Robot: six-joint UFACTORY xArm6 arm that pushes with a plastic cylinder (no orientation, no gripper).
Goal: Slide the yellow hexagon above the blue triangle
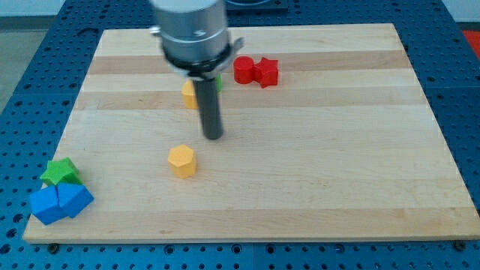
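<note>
Pale wood worktop [337, 150] with lighter and darker plank stripes, on a blue perforated base [30, 90]. Yellow hexagon [181, 160]; a second yellow block [189, 94]; two red blocks [256, 71]; green star [60, 172]; blue triangle [73, 199]; blue block [46, 205]. Dark grey rod, my tip [214, 137].

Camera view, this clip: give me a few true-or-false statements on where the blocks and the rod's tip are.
1. My tip touches the yellow hexagon. False: a gap shows; the tip is up and to the view's right of it.
2. The green star sits just above the blue blocks. True.
3. The red blocks lie at the view's bottom. False: near the top.
4. A second yellow block is partly hidden behind the rod. True.
</note>
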